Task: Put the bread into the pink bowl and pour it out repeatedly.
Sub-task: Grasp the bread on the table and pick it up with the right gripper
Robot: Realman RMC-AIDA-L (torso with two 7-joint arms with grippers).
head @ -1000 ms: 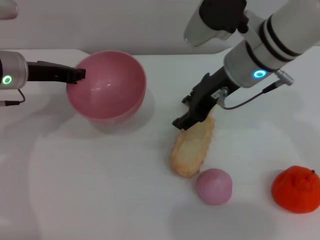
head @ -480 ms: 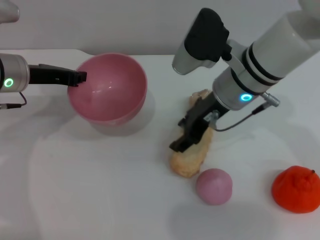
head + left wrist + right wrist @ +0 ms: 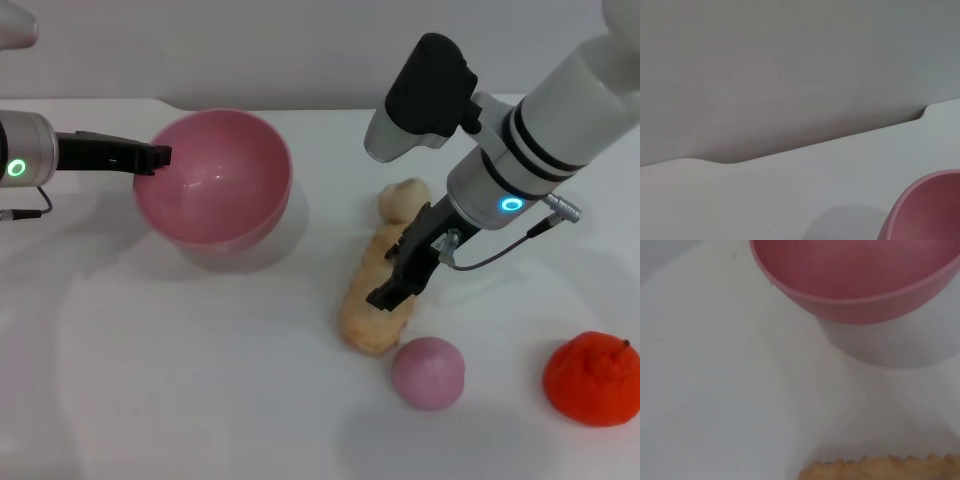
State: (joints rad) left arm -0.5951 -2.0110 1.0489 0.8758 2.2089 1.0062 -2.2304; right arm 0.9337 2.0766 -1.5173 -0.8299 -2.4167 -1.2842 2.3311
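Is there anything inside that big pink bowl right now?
No. The pink bowl looks empty; its visible inside is bare glossy pink. The left hand at its rim hides a small patch. The bread lies on the table, under the right hand.

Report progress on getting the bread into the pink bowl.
Done: the left gripper is at the rim of the pink bowl, which is empty. In hand: the right gripper is down on the bread, which lies on the table. Left: lifting it, dropping it in, pouring out.
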